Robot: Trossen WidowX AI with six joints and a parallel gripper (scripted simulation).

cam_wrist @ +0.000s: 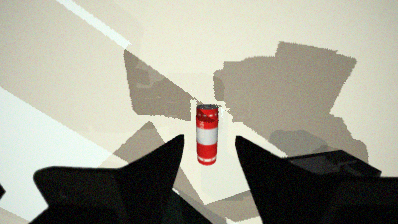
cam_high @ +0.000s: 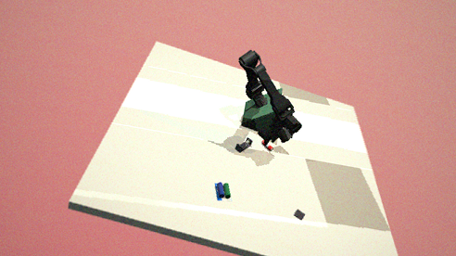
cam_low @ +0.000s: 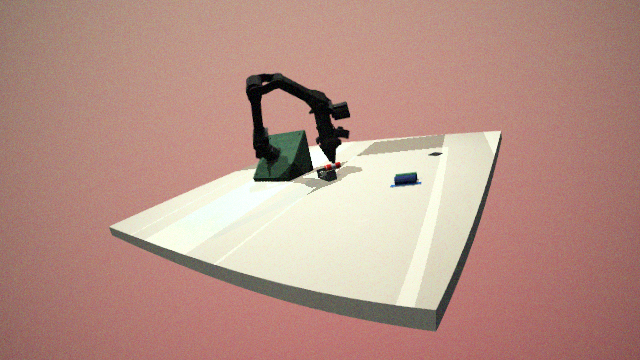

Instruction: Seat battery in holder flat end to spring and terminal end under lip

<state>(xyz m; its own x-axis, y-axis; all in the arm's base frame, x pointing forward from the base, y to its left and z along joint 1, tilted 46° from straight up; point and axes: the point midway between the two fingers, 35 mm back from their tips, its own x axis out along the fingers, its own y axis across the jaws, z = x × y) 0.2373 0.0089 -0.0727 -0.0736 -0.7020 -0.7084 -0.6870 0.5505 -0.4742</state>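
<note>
The battery (cam_high: 270, 148) (cam_low: 328, 167) (cam_wrist: 207, 136), red with a white band, lies on the table. In the wrist view it lies upright in the picture, its grey end away from the arm. My gripper (cam_high: 267, 142) (cam_low: 333, 161) (cam_wrist: 209, 139) is partly open and points down just over the battery. In the wrist view the battery shows between the two fingertips, with a gap on each side. Their exact height over it is hard to tell. The black holder (cam_high: 244, 145) (cam_low: 327, 175) stands close beside the battery. In the wrist view the right finger partly hides it.
A blue cylinder (cam_high: 220, 190) (cam_low: 405, 179) and a green cylinder (cam_high: 227, 190) (cam_low: 406, 174) lie side by side on a blue base farther out. A small dark block (cam_high: 299, 214) (cam_low: 435, 154) lies apart from them. The arm's green wedge mount (cam_high: 259, 114) (cam_low: 285, 161) is close behind the gripper.
</note>
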